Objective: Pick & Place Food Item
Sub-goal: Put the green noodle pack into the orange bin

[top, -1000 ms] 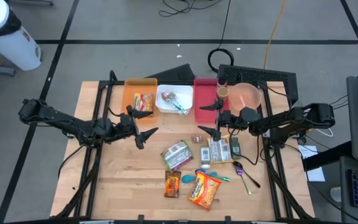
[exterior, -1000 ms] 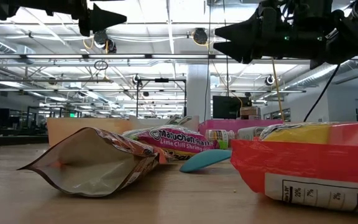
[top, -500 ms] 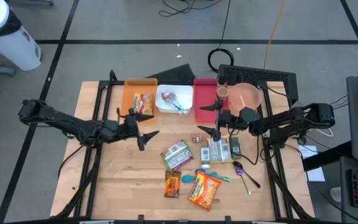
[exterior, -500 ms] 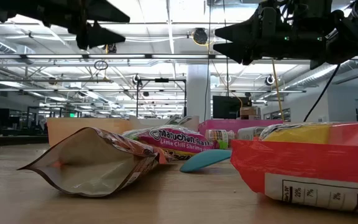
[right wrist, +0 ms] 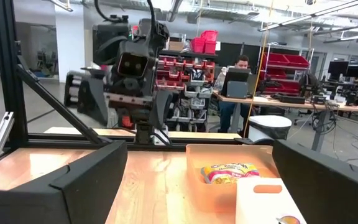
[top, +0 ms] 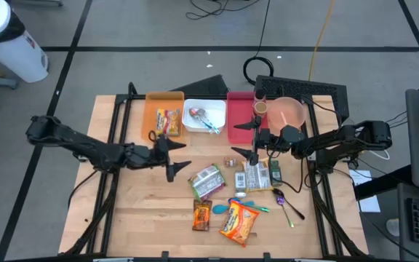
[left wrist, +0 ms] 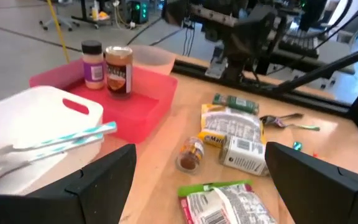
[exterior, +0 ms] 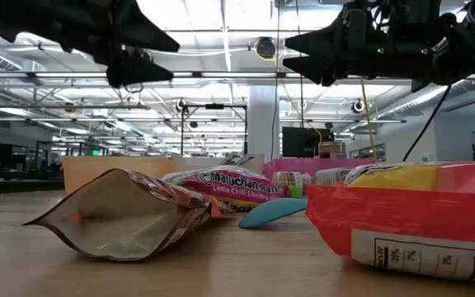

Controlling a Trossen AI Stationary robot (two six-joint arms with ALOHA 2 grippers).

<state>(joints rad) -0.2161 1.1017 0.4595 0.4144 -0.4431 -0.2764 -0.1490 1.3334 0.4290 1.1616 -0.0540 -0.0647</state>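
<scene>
The counter (top: 137, 211) carries three bins (top: 164, 113) at the back and snack packets (top: 206, 180) at its middle. Left fingers (top: 174, 158) hover spread beside them, holding nothing; right fingers (top: 247, 138) likewise, above the red bin's (top: 240, 116) edge.

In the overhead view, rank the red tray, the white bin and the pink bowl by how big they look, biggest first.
1. Red tray.
2 and 3. White bin and pink bowl look about alike; I can't rank them.
</scene>
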